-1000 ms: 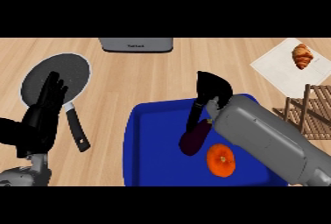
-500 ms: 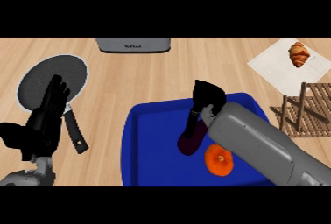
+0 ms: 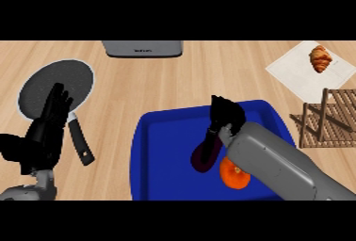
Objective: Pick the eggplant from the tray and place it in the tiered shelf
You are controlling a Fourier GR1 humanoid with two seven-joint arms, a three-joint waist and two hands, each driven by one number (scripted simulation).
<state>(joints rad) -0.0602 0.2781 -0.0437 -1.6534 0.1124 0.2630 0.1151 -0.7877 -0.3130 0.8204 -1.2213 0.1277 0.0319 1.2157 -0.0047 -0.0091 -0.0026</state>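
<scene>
Eggplant (image 3: 204, 157) is seen lying lengthwise in the middle of the blue tray (image 3: 163, 155), its far end tucked under the right hand (image 3: 226, 117). The hand's fingers are curled down over that end, but whether they actually close on it cannot be told, since the palm and grey forearm hide the contact.

Several risks may be judged from here. If only the narrow far end is caught, the long dark body could swing or slip free as it is lifted, because most of its weight hangs toward the near side. An orange fruit (image 3: 235, 174) lies just beside the eggplant's near end, partly under the forearm, and could be nudged across the tray. The tiered shelf (image 3: 332, 120) stands at the right, beyond the tray's wall, so a low carry could catch the eggplant on that wall or on the wooden slats.

The right forearm is brought in from the near right, angled toward the far left across the tray. The left hand (image 3: 47, 132) is held open, fingers straight, at the left beside a pan (image 3: 52, 84).
</scene>
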